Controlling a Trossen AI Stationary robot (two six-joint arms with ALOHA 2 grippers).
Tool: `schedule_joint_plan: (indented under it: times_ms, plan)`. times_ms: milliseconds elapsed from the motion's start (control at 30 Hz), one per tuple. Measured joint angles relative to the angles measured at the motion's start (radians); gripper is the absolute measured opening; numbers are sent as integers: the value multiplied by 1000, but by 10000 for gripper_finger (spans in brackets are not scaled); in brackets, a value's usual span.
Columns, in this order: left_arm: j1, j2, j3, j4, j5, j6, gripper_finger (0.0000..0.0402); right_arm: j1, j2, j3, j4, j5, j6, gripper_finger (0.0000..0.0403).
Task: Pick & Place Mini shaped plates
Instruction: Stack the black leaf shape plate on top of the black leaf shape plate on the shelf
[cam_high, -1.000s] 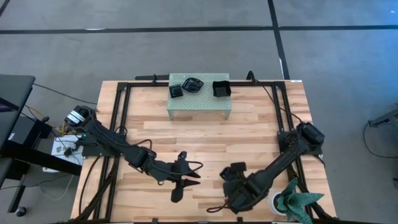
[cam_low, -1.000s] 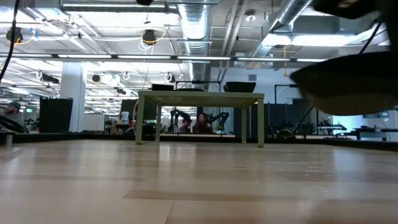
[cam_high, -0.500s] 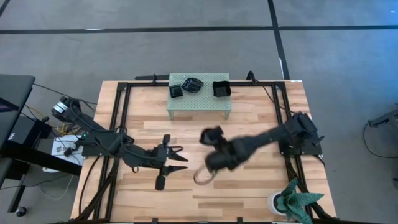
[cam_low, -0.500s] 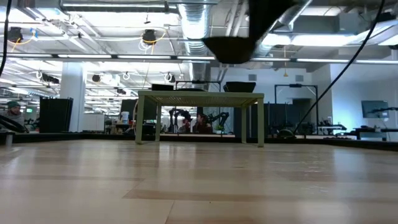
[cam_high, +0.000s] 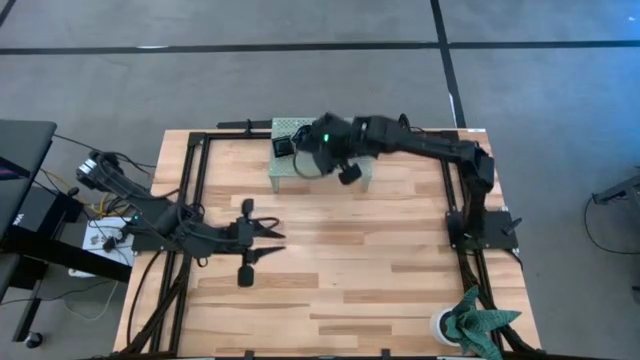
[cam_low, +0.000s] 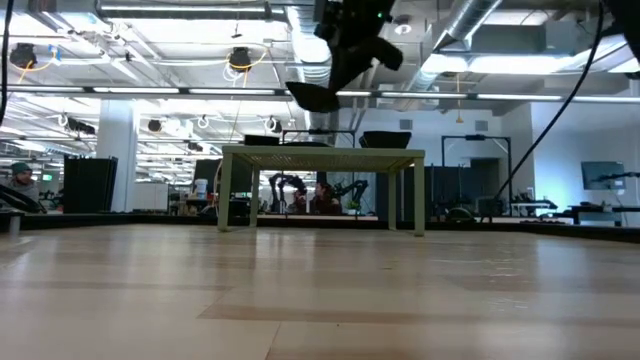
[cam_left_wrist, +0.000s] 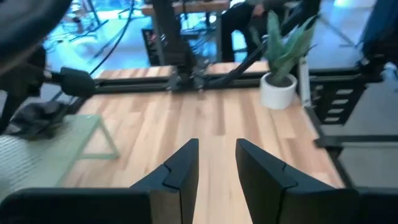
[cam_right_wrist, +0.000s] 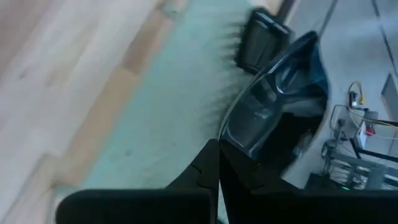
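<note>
**High view: right arm has moved empty across the table to the stand**

Within the last second the right arm has swung from the near edge of the table (cam_high: 330, 215), across its middle, to the far side. Its tool (cam_high: 314, 148) now hangs over the left part of the pale green stand (cam_high: 322, 181). The right wrist view shows the fingers (cam_right_wrist: 205, 163) shut and empty, with a glossy black plate (cam_right_wrist: 273, 106) beyond them. That plate rests on the perforated top of the stand. In the low view the gripper itself hangs as a dark shape, clear above the stand top and not yet touching it.

One small square plate (cam_high: 283, 147) already sits on the far-left part of the stand, just beside the glossy one. The right wrist view shows it too, lying flat past the glossy plate. The arm covers the rest of the stand top, so what else lies there cannot be told.

The left arm has drawn back toward the left of the table. Its tool (cam_high: 266, 241) is held high over the bare wood, well apart from the stand. Its fingers are parted and nothing is between them.

The picking part of this pick and place is still to come. My guess is that the gripper must open and go down to grasp the glossy plate. It needs to stay clear of the square plate next to it. Opening now would drop nothing, as the glossy dish already rests on the stand.
</note>
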Motion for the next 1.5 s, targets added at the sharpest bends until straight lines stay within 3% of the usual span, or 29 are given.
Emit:
schedule_joint_plan:
  times_ms: [133, 233, 533, 1300, 1500]
  plan:
    - [0, -40, 0, -40, -33, -1, 108, -87, 4, 0, 62, -29, -45, 0]
    - [6, -61, 0, -41, -36, -1, 108, -122, 4, 0, 108, -107, -44, 0]
    - [6, -64, 0, -47, -43, 4, 108, -159, 4, -19, 152, -164, 96, 0]
    - [6, -64, 0, -46, -43, -1, 108, -162, 5, -153, 224, -112, 68, 0]
    - [6, -64, 0, -46, -43, -1, 108, -148, 3, -152, 317, -97, 35, 0]
